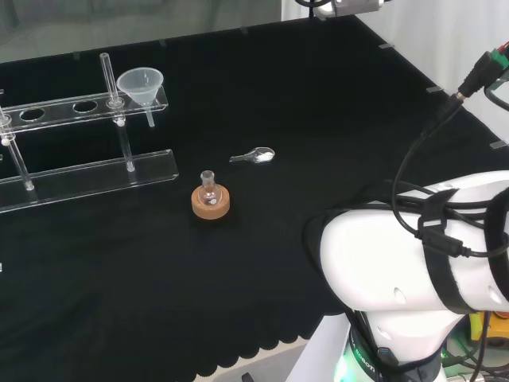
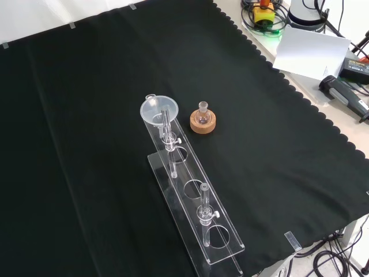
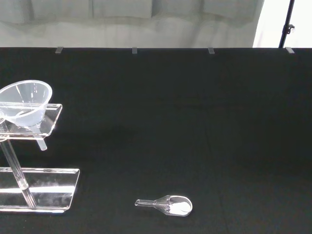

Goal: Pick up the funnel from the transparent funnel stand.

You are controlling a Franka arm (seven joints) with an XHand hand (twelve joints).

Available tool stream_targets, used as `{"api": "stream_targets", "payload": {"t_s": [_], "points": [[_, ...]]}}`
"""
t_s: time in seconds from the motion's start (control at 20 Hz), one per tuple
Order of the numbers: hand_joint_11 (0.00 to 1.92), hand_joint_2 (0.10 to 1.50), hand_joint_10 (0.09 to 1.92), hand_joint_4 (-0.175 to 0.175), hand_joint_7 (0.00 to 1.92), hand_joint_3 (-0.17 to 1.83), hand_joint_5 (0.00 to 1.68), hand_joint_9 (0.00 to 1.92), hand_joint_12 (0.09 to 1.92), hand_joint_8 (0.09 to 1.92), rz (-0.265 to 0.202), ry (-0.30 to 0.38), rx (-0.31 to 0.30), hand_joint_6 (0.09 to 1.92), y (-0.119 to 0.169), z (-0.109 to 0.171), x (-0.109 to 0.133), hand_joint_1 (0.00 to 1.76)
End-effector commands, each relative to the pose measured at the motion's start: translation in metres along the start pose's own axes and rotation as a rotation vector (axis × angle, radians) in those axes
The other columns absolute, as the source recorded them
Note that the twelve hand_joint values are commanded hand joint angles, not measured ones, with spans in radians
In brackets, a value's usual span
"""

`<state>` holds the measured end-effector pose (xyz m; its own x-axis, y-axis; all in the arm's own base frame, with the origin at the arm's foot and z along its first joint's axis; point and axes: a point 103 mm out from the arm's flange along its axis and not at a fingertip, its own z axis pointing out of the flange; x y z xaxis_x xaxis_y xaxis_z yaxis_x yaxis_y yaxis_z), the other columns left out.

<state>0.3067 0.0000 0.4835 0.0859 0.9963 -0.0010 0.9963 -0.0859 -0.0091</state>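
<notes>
A clear plastic funnel (image 1: 141, 85) sits upright in the end hole of the transparent funnel stand (image 1: 79, 107), at the stand's right end in the head view. In the front view the funnel (image 2: 159, 111) is at the stand's far end, and the stand (image 2: 193, 196) runs toward the cloth's near edge. The wrist view has the funnel (image 3: 25, 102) resting in the stand's top plate (image 3: 48, 124), its stem poking out below.
A small round flask (image 1: 209, 191) stands in a cork ring (image 1: 211, 204) near the stand; it appears beside the funnel in the front view (image 2: 203, 118). A clear scoop (image 1: 254, 156) lies on the cloth, also in the wrist view (image 3: 168, 204). The arm's white link (image 1: 413, 263) fills the head view's lower right.
</notes>
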Motion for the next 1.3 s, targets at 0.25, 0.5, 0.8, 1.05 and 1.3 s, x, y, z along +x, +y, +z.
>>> {"api": "stream_targets", "payload": {"t_s": [0.25, 0.5, 0.8, 1.05, 1.3], "points": [[0.0, 0.55, 0.09, 0.1, 0.01, 0.13, 0.01, 0.01, 0.42, 0.09, 0.004, 0.022, -0.022, 0.09, 0.041, 0.02, -0.041, 0.19], [0.0, 0.56, 0.09, 0.097, 0.0, 0.11, 0.0, 0.0, 0.39, 0.09, 0.003, 0.04, -0.041, 0.09, 0.079, 0.03, -0.086, 0.19], [0.0, 0.58, 0.09, 0.092, 0.0, 0.09, 0.0, 0.0, 0.36, 0.09, -0.045, 0.059, -0.022, 0.09, 0.113, 0.017, -0.104, 0.21], [0.0, 0.59, 0.09, 0.087, 0.0, 0.09, 0.0, 0.0, 0.36, 0.09, -0.078, 0.087, -0.041, 0.09, 0.138, 0.018, -0.095, 0.21], [0.0, 0.59, 0.09, 0.084, 0.0, 0.09, 0.0, 0.0, 0.36, 0.09, -0.102, 0.103, -0.041, 0.09, 0.154, 0.033, -0.073, 0.22]]}}
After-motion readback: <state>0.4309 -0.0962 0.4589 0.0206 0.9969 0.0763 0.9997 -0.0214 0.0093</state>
